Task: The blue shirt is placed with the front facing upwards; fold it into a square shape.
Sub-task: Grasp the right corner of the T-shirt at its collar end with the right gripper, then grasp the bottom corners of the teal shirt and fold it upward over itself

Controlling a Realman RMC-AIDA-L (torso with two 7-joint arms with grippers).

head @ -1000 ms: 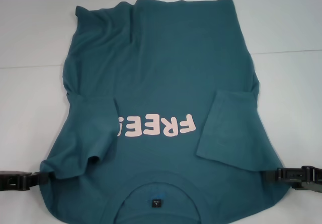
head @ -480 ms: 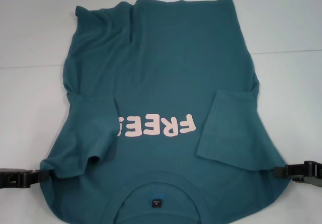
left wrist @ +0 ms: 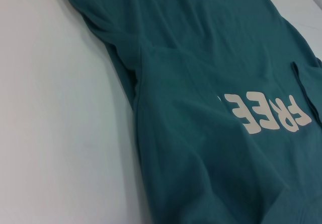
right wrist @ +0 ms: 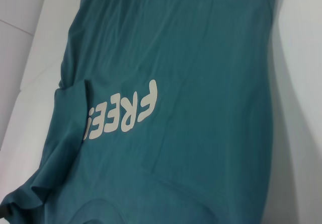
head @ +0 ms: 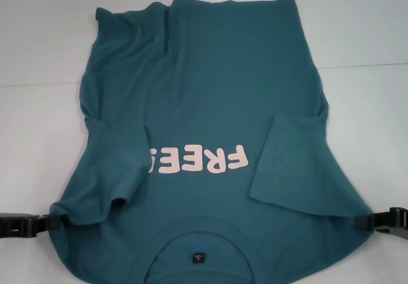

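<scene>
Both sleeves lie folded onto the shirt [head: 204, 105]. Left gripper [head: 54, 223] and right gripper [head: 364, 221] flank its shoulders; finger state cannot be told. Risk: uneven grips skewing the fold.

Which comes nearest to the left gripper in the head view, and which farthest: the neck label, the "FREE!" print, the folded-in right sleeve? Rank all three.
Measured from the left gripper at the shirt's near left corner:
1. "FREE!" print, mid-chest, left of centre.
2. Neck label, inside the collar at the near edge; close to the print's distance, so a narrow call.
3. Right sleeve, folded over on the right side.
</scene>
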